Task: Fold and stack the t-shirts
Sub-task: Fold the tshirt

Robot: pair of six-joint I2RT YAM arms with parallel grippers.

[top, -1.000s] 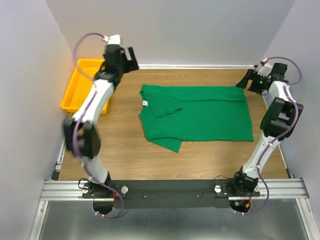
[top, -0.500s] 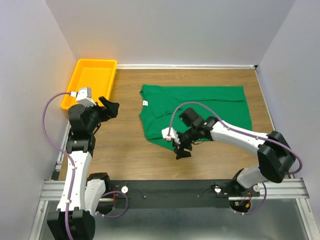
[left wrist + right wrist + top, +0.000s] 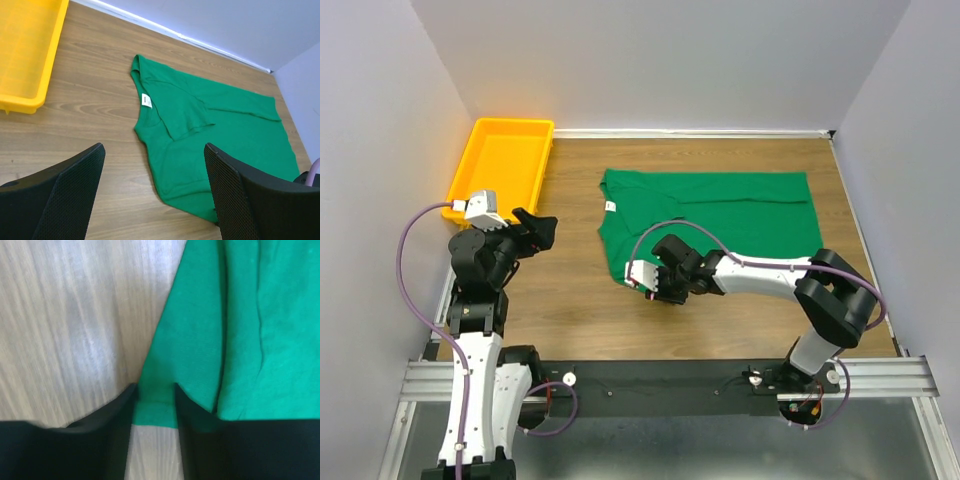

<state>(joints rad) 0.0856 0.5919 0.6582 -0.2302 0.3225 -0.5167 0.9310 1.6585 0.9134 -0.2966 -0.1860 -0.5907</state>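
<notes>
An emerald-green t-shirt (image 3: 740, 225) lies partly folded across the middle of the table, its white neck label (image 3: 610, 207) at the left. My right gripper (image 3: 655, 285) is down at the shirt's near-left sleeve corner. In the right wrist view its jaws (image 3: 154, 390) stand narrowly apart, straddling a flat strip of the green t-shirt (image 3: 225, 315) with bare wood showing between them. My left gripper (image 3: 542, 228) hovers wide open over bare table left of the shirt, holding nothing. The left wrist view shows the open left gripper (image 3: 155, 195) facing the t-shirt (image 3: 210, 130) and its label (image 3: 146, 100).
A yellow tray (image 3: 500, 165) sits at the far left corner, seen also as the tray (image 3: 25, 50) in the left wrist view. Grey walls close in the table on three sides. A white strip runs along the back edge.
Both arms came down from the far corners. The right gripper swept to the shirt's near-left sleeve and its jaws narrowed around it. The left gripper settled left of the shirt.
</notes>
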